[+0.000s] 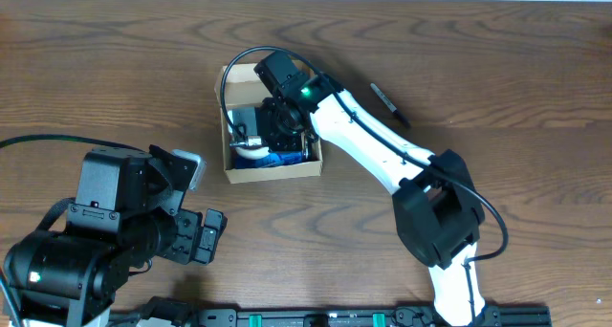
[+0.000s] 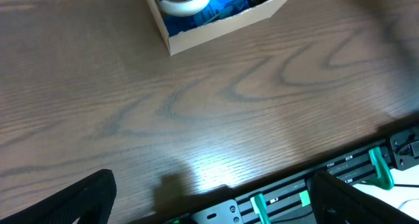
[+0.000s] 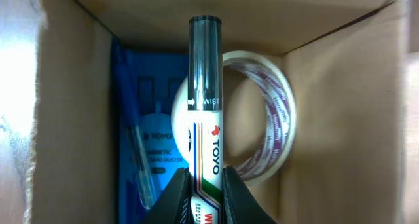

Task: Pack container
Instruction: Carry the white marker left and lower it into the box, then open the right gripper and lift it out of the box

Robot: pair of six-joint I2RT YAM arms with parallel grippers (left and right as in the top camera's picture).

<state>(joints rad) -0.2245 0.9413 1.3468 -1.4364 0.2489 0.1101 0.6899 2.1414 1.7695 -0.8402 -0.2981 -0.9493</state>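
Observation:
The container (image 1: 232, 170) is a tan cardboard box, open, at the table's middle; its near wall shows in the left wrist view (image 2: 222, 27). My right gripper (image 3: 205, 185) is shut on a white marker (image 3: 207, 119) with a black cap and holds it inside the container (image 3: 327, 119), above a clear tape roll (image 3: 272, 116), a blue package (image 3: 154, 158) and a blue pen (image 3: 134, 158). In the overhead view the right gripper (image 1: 284, 117) reaches into the box. My left gripper (image 2: 213, 201) is open and empty near the table's front edge, apart from the box.
A black pen (image 1: 387, 102) lies on the table right of the box. A black rail with green clips (image 2: 327, 185) runs along the front edge. The left arm's body (image 1: 105, 222) sits at the front left.

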